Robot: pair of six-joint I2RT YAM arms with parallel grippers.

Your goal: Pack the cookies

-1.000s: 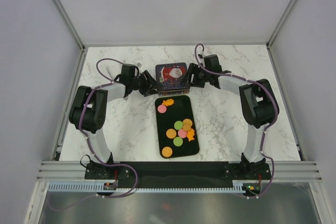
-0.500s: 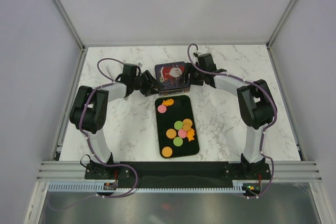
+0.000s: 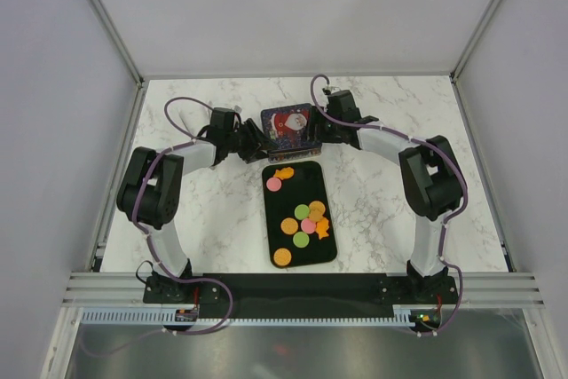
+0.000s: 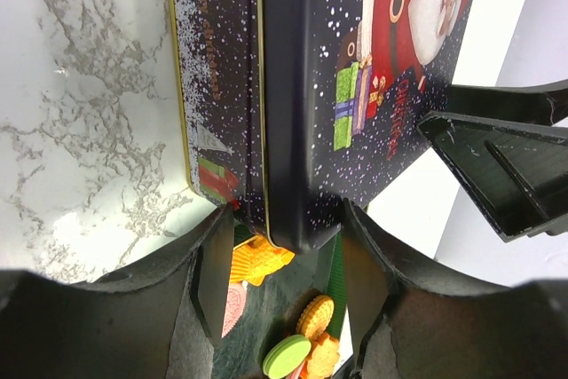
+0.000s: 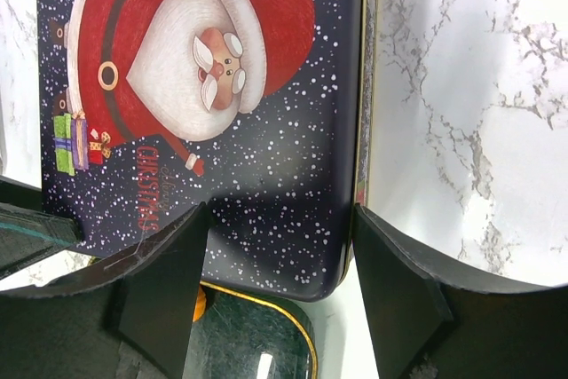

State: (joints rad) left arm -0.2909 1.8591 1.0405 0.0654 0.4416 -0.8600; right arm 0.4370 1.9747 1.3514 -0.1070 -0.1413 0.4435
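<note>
Jaws first: on the left gripper (image 4: 288, 219), stand part-spread astride one corner of a dark blue rectangular metal tin (image 4: 355, 86) with a Santa Claus picture on its lid, both inner faces close against the metal; cannot tell whether pinching or only touching. On the right gripper (image 5: 280, 219), stand spread wide over the tin's opposite end, one finger (image 5: 160, 290) across the snowy lid, the other at the lid's edge beside the white marbled tabletop (image 5: 461, 86); clamp nothing. Flank the tin left and right toward the far middle of the tabletop. See the cookies (image 3: 306, 219), small flat orange, pink and green discs, lying loose on a dark rectangular tray (image 3: 297, 193) just in front of the tin, between the two arms.
</note>
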